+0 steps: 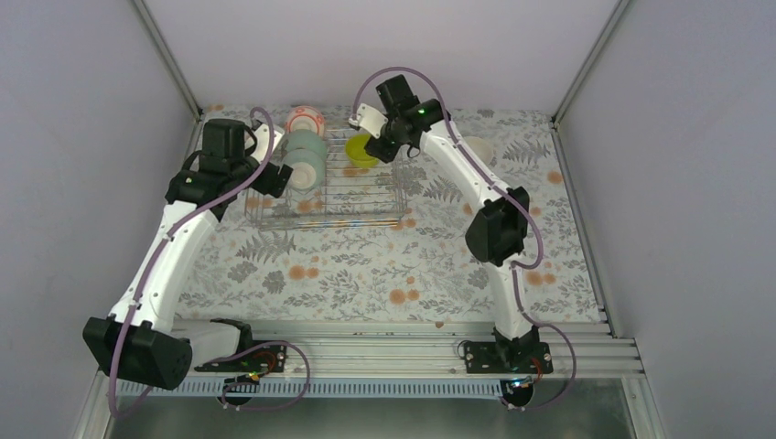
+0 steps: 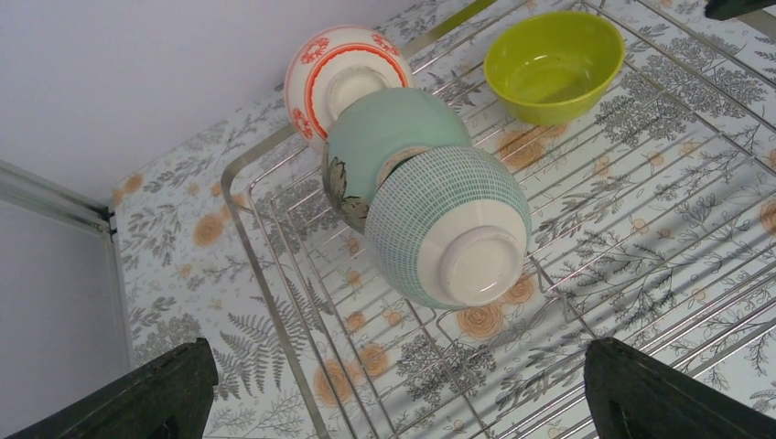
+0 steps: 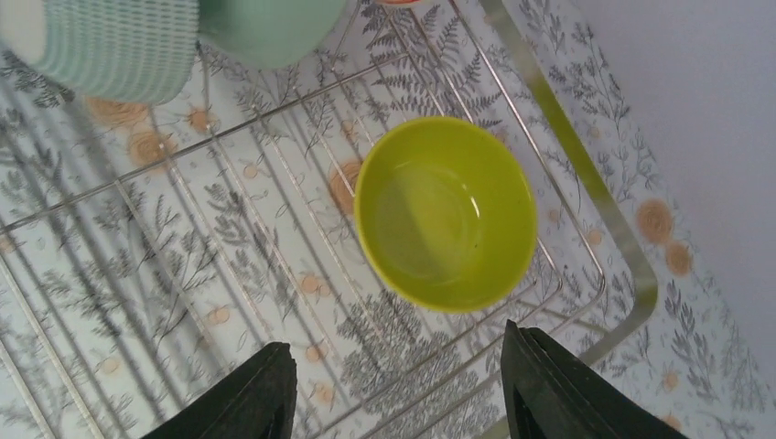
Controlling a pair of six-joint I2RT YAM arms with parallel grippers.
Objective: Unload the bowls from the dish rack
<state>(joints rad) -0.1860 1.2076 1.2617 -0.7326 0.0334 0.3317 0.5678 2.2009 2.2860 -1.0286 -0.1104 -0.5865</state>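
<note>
The silver wire dish rack (image 1: 348, 197) stands at the back of the table. A yellow-green bowl (image 3: 446, 212) sits upright in its far right corner. A white bowl with orange-red pattern (image 2: 343, 73), a pale mint bowl (image 2: 389, 137) and a green-grid white bowl (image 2: 448, 224) lean on their sides in a row at the rack's left end. My left gripper (image 2: 403, 402) is open and empty, well above the grid bowl. My right gripper (image 3: 398, 384) is open and empty, hovering just short of the yellow-green bowl (image 1: 361, 151).
The table has a floral cloth (image 1: 366, 274). Grey walls close in at the back and both sides. A metal rail (image 1: 384, 338) runs along the near edge by the arm bases. The rack's raised rim (image 3: 586, 174) lies right beside the yellow-green bowl.
</note>
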